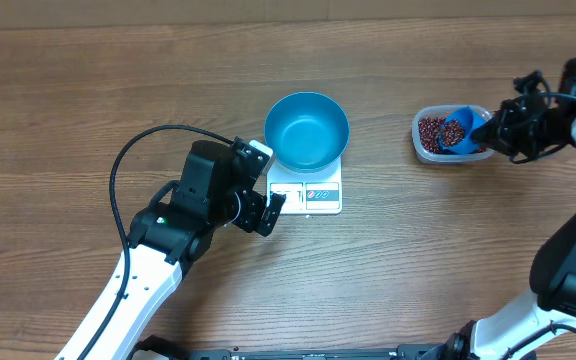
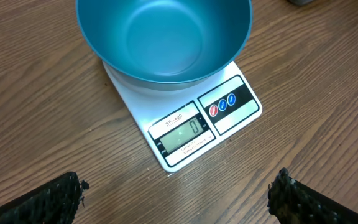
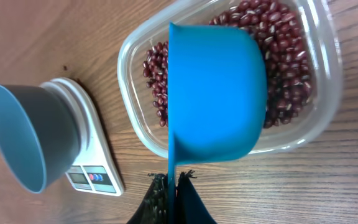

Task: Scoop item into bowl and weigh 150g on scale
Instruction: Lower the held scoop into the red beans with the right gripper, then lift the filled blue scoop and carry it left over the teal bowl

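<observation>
The beans (image 3: 284, 68), small glossy ovals of dark red-brown with pale flecks, lie heaped in a clear rounded tub (image 3: 124, 68) on the right side of the table (image 1: 68, 80), well apart from the scale (image 1: 320, 192). Over them hangs a small blue scoop (image 3: 216, 93), its smooth outer side toward the wrist camera and its handle pinched in the closed right gripper (image 3: 171, 186). The bright blue bowl (image 1: 308, 128) stands empty on the white scale, whose display reads zero, and the left gripper (image 2: 176, 196) hovers just in front with jaws spread wide, holding nothing.
</observation>
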Controlling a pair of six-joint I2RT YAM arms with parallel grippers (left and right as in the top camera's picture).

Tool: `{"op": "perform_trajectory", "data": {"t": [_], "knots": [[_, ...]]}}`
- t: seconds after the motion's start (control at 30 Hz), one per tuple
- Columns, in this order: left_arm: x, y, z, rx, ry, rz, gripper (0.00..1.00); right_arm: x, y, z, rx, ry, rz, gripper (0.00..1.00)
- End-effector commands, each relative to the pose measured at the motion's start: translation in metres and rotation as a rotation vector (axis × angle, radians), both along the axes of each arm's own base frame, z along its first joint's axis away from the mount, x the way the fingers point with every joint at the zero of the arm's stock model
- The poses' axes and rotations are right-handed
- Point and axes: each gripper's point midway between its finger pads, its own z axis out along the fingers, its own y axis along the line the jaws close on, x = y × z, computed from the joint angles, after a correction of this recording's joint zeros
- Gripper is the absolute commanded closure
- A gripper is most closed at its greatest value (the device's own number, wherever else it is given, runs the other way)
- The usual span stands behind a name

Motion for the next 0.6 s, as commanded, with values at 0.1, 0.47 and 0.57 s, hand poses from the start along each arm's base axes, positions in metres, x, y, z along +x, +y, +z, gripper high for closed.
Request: {"op": "perform_trajectory", "data": {"t": [0.1,0.47,0.57], "knots": [[0.001,0.002,-0.002,0.000,0.009,0.017,0.01,0.002,-0.004,0.017,0.156,-0.074,-0.035,0.96],[0.001,0.002,-0.002,0.000,0.009,0.017,0.00,-0.015,0.008,0.044,0.307,-0.140,0.052,0.96],[0.001,0.002,-0.002,0.000,0.009,0.017,0.00,-0.016,0.021,0.059,0.319,-0.143,0.095,0.96]]}}
